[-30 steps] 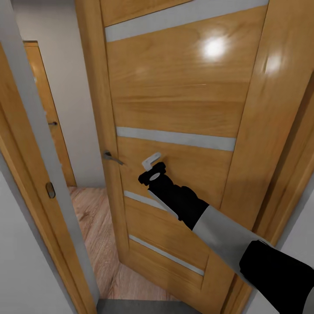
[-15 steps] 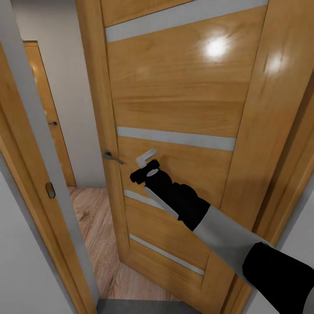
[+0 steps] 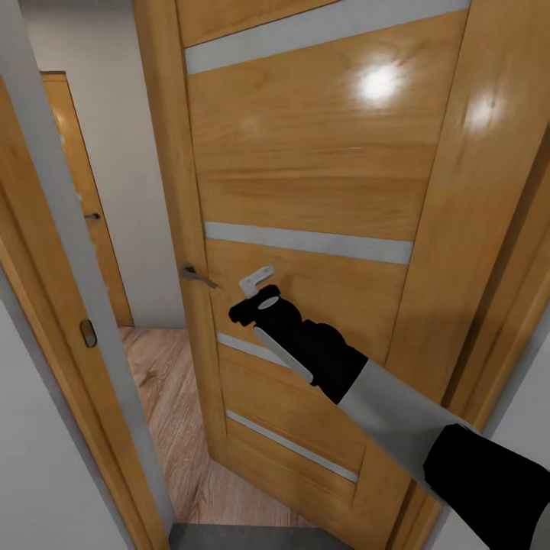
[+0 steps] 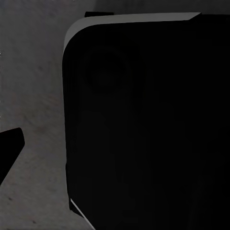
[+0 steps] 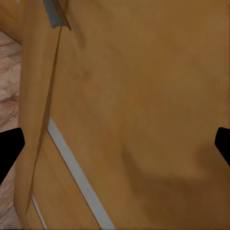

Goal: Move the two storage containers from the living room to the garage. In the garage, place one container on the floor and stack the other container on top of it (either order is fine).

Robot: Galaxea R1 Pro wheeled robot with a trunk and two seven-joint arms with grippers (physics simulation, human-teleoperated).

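The right gripper (image 3: 258, 284) is held in front of the wooden door (image 3: 305, 176), not touching it, just beside its handle (image 3: 197, 276). In the right wrist view the dark fingertips (image 5: 9, 148) sit far apart at the edges, so the hand looks wide open with nothing in it. The left hand's state I cannot tell; its camera faces a dark panel over grey concrete floor (image 4: 33, 96). No bins are in sight here (presumably off in the living room). Such bins are probably light and stiff, best gripped by a rim wall.
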